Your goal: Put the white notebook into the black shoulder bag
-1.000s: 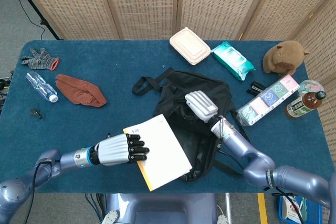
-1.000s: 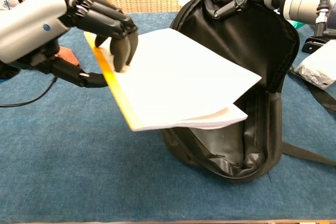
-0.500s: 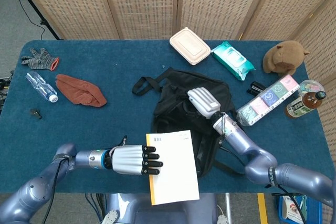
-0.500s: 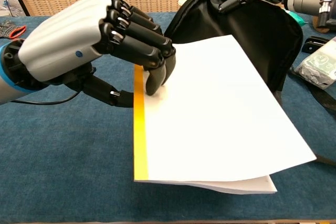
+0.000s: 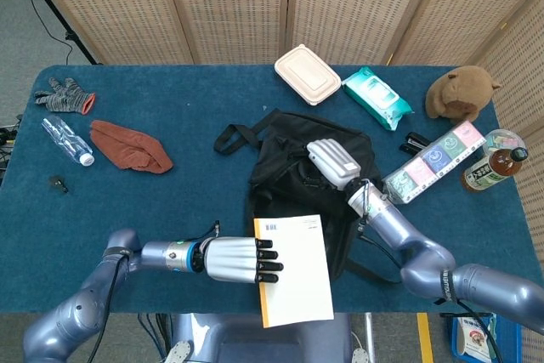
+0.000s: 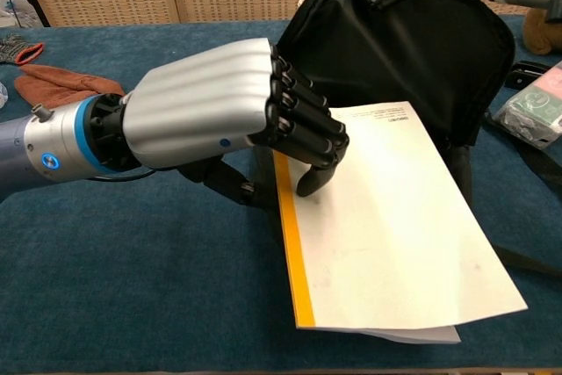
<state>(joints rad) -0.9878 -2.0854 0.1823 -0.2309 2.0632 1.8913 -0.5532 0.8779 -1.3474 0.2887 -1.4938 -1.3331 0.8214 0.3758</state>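
Left hand [image 5: 231,259] at near edge of counter [image 5: 170,125], fingers clamped on yellow spine edge of white notebook [image 5: 296,269]. Notebook held roughly flat, outside bag, its far end overlapping near end of black shoulder bag [image 5: 306,189]. Right hand [image 5: 333,163] on top of bag, fingers curled into fabric at bag opening, gripping it. Far left: brown cloth [image 5: 130,145], grey glove [image 5: 65,95]. Far side: white food box [image 5: 307,74], wipes pack [image 5: 376,97].
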